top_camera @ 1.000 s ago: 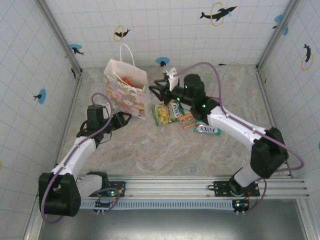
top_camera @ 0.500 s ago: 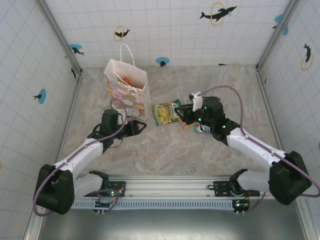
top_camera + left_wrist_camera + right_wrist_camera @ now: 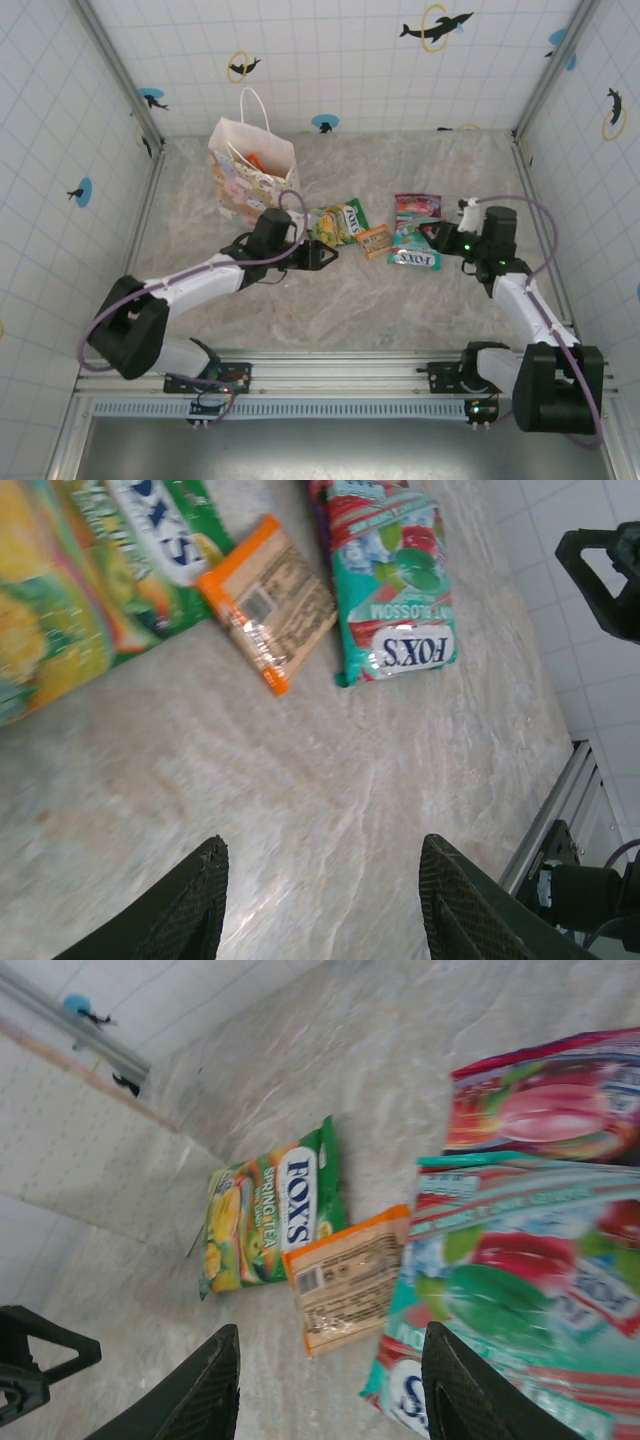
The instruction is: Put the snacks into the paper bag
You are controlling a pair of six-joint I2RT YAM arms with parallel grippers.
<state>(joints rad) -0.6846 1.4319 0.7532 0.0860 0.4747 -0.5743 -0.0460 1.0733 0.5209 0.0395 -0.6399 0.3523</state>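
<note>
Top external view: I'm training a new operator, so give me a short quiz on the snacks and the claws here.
1. True or false: the left claw is gripping a snack.
2. What lies between the green packet and the teal packet? A) the pink packet B) the orange bar C) the paper bag
3. Fill in: the brand printed on the teal packet reads ____.
Key: 1 false, it is open and empty; 2 B; 3 FOX'S.
</note>
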